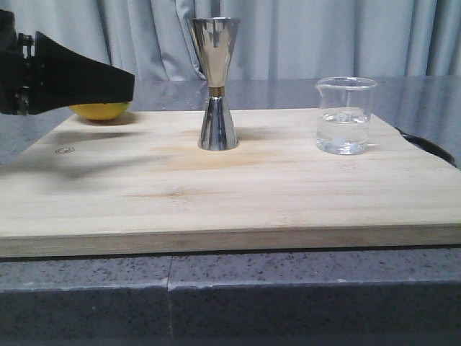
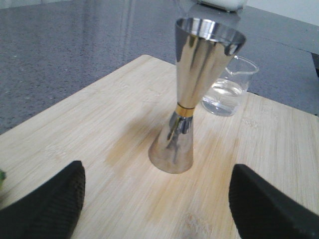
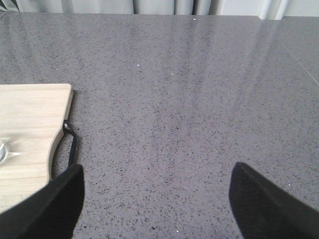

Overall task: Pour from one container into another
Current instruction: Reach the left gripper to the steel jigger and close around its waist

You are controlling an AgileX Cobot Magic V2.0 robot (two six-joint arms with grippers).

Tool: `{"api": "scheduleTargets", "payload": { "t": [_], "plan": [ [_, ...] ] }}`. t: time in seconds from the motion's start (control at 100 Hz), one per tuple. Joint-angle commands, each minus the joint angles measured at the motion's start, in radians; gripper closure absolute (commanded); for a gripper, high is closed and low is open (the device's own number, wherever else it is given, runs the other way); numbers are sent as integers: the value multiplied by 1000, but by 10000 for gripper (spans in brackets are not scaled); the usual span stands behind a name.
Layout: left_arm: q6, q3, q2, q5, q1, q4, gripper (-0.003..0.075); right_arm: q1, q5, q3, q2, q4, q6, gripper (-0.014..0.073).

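The steel hourglass jigger with a gold waist band stands upright at the middle back of the wooden board. The clear glass beaker, holding some clear liquid, stands upright to its right on the board. My left gripper hovers at the left, over the board's far left corner, well apart from the jigger. In the left wrist view the jigger and the beaker stand beyond my open left gripper, which holds nothing. My right gripper is open over the grey counter, off the board's right end.
A yellow fruit lies at the board's back left corner, under the left gripper. A black handle sticks out at the board's right end; the same handle shows in the right wrist view. Grey curtains hang behind the counter.
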Motion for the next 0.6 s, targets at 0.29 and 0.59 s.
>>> {"api": "scheduleTargets", "payload": {
  "t": [0.29, 0.59],
  "plan": [
    [80, -184, 100, 111, -168, -87, 167, -5, -84, -36, 15, -7, -2, 71],
    [78, -334, 201, 111, -251, -87, 167, -5, -84, -36, 15, -7, -2, 71]
  ]
}}
